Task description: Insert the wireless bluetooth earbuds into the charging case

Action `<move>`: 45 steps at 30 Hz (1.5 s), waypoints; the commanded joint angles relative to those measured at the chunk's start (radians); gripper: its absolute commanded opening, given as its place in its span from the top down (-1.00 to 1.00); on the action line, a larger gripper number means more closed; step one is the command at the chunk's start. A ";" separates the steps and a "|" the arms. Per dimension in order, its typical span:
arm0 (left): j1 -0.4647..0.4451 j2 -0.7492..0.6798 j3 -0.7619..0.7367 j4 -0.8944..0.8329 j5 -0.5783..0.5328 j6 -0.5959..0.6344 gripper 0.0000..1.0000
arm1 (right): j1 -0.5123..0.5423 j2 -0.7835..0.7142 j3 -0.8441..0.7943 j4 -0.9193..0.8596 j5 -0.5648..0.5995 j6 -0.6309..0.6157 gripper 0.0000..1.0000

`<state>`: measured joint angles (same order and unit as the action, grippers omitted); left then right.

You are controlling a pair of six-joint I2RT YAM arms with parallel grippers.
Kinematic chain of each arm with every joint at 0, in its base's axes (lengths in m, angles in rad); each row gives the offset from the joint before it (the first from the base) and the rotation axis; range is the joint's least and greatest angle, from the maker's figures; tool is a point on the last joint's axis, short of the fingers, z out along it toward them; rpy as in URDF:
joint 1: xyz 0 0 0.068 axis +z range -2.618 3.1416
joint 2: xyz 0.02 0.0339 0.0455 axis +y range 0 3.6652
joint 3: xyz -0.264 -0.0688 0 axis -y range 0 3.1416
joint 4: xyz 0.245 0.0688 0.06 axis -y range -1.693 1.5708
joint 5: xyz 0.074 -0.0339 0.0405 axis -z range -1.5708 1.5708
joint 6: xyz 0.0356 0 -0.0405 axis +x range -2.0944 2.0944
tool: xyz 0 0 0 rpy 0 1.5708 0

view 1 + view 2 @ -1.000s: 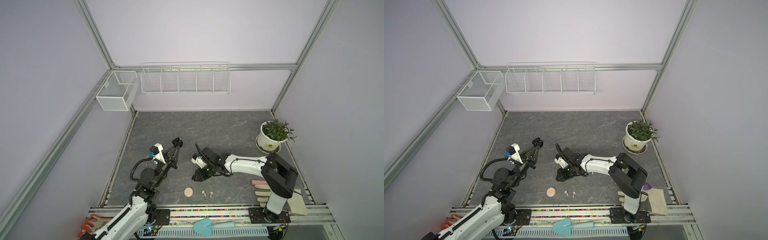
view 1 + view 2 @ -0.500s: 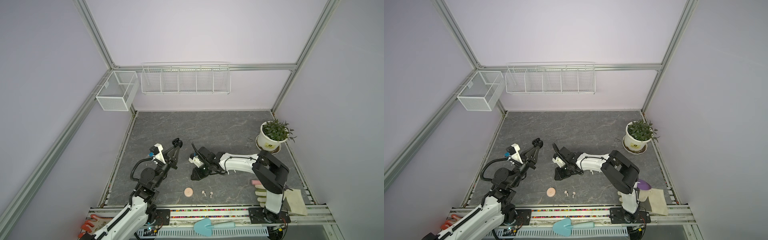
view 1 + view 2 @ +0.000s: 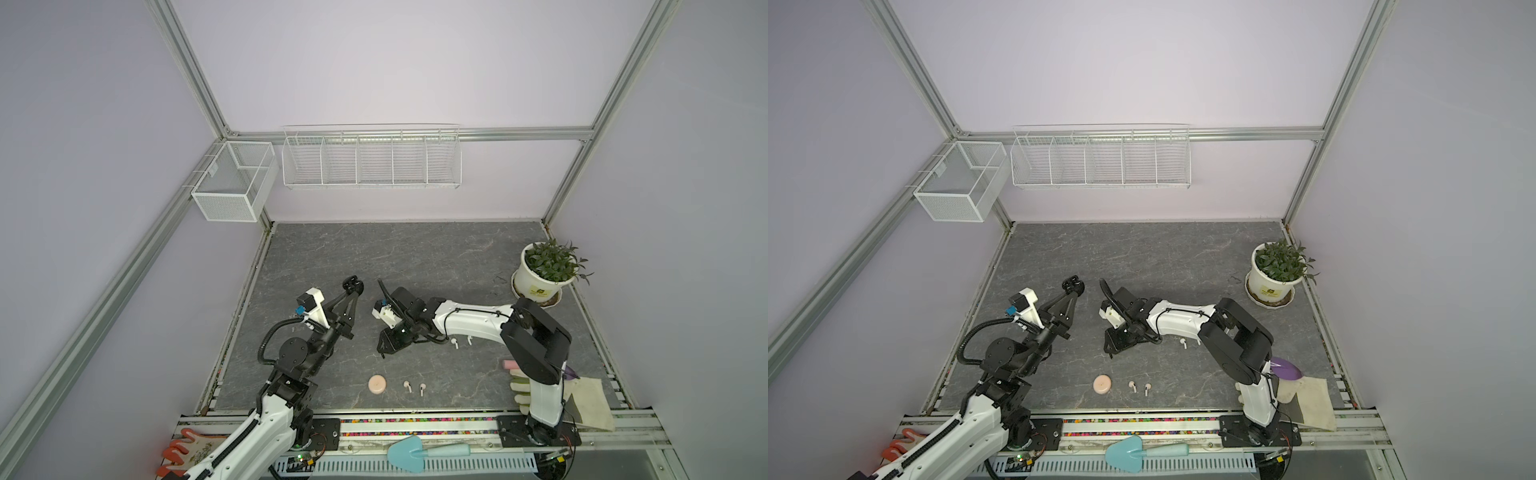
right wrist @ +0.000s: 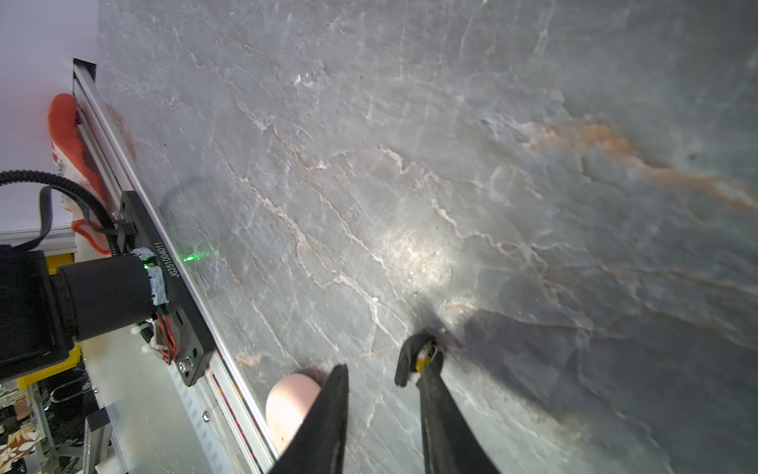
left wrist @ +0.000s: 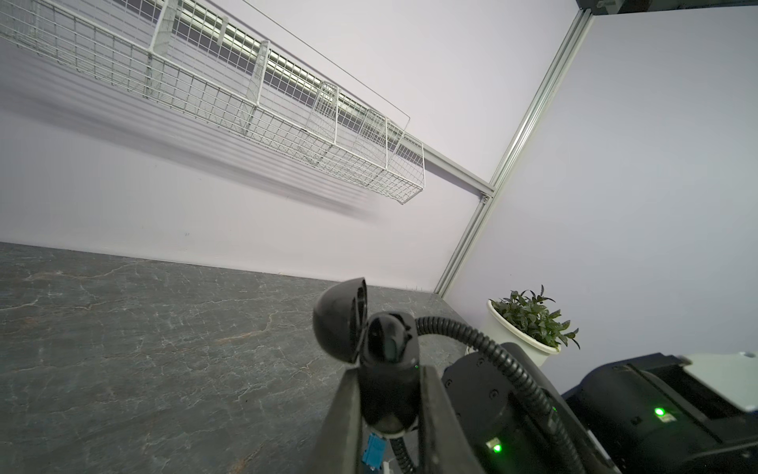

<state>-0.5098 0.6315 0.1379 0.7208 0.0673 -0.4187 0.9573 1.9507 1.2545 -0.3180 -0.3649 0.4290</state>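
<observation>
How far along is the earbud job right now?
Done: nothing visibly seated. In hand: the left end effector holds the open black case; a black earbud sits against the right end effector. Left: two pink earbuds beside the shut pink case, white earbuds loose.

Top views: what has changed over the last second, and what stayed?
The right arm's elbow swung left and the right gripper crept slightly left, low over the table; no visible pickup or release. The left gripper kept the open black charging case raised; the pink case and pink earbuds stayed put.
</observation>
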 commanded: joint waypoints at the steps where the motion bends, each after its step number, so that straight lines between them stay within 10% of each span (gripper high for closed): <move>1: 0.005 -0.023 -0.015 -0.016 -0.024 -0.011 1.00 | 0.005 -0.002 0.032 -0.088 0.057 -0.038 0.28; 12: 0.005 -0.059 -0.015 -0.046 -0.049 -0.018 1.00 | 0.070 -0.011 0.118 -0.272 0.253 0.070 -0.04; 45: 0.005 -0.141 -0.023 -0.103 -0.064 -0.011 1.00 | 0.116 0.208 0.357 -0.459 0.280 0.082 0.36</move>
<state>-0.5091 0.5034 0.1249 0.6258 0.0154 -0.4259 1.0657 2.1387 1.5944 -0.7303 -0.1020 0.5137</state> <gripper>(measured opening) 0.187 0.325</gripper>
